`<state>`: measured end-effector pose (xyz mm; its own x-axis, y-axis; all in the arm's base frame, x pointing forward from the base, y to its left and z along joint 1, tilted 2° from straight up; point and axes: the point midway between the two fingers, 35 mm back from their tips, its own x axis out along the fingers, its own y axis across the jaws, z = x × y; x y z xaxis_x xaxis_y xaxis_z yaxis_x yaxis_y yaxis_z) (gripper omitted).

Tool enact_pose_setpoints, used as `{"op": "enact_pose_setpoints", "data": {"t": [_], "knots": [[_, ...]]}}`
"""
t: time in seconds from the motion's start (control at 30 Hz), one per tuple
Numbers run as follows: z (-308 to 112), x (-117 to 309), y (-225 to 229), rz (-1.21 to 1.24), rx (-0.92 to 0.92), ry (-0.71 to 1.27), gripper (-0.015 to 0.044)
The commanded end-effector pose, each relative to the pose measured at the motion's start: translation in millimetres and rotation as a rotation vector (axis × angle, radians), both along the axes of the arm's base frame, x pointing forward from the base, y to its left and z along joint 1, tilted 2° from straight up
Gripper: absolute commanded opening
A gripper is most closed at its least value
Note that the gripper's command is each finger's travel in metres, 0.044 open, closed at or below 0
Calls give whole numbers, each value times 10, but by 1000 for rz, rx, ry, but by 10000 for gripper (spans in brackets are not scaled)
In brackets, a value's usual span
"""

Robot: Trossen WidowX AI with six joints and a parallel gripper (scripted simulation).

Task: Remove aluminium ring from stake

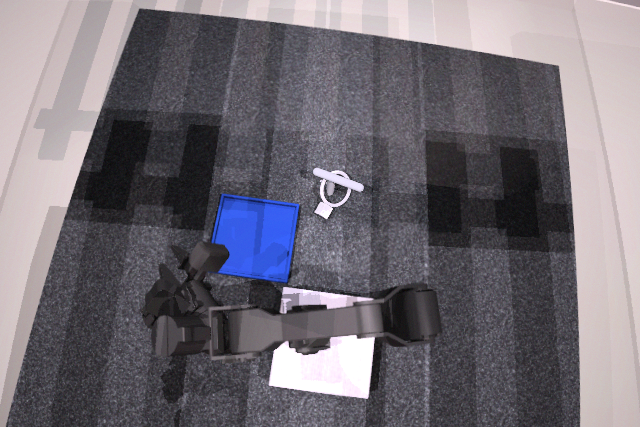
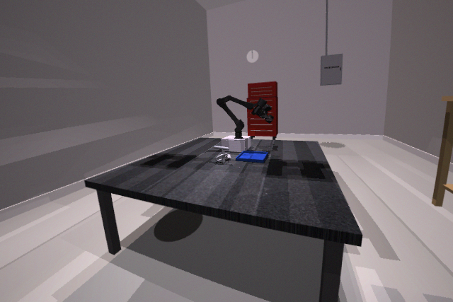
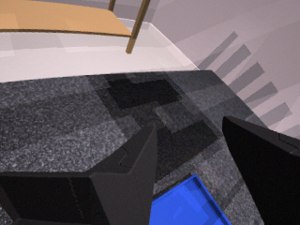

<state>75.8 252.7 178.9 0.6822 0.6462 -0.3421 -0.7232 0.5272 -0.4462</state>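
- One hand (image 1: 167,257) (image 2: 270,119) (image 3: 189,127), mine: two dark, angular fingers parted, nothing between them.
- One ring (image 1: 349,190) (image 2: 216,158), pale, thin, round; encircles the stake's post (image 1: 330,187), beneath one rod-like cross-bar (image 1: 338,180) (image 2: 221,147).
- One squarish tab (image 1: 323,210) (image 2: 228,156) on its rim.
- One tray (image 1: 258,199) (image 2: 251,160) (image 3: 210,197): blue, square, low-walled; ring outside it.
- One table (image 1: 361,102) (image 2: 219,192) (image 3: 47,112), dark, speckled.
- One white, boxy block (image 1: 330,370) (image 2: 233,145) under my arm.

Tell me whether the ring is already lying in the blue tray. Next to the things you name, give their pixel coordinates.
No, the top view shows the ring (image 1: 322,196) (image 2: 218,160) around the stake, beside the blue tray (image 1: 260,201) (image 2: 251,161) (image 3: 196,177).
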Motion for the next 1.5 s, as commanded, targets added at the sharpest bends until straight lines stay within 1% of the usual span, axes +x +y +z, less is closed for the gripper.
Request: {"op": "enact_pose_setpoints", "data": {"t": [0.0,0.37,0.8,1.13,1.47], "knots": [[-157,225,-27,-80,-26,38,200],[-580,862,-279,-318,-85,160,200],[-1076,1467,-846,-621,-73,359,200],[-1446,1747,-1422,-865,-11,530,200],[-1794,1830,-2040,-1113,101,705,200]]}}
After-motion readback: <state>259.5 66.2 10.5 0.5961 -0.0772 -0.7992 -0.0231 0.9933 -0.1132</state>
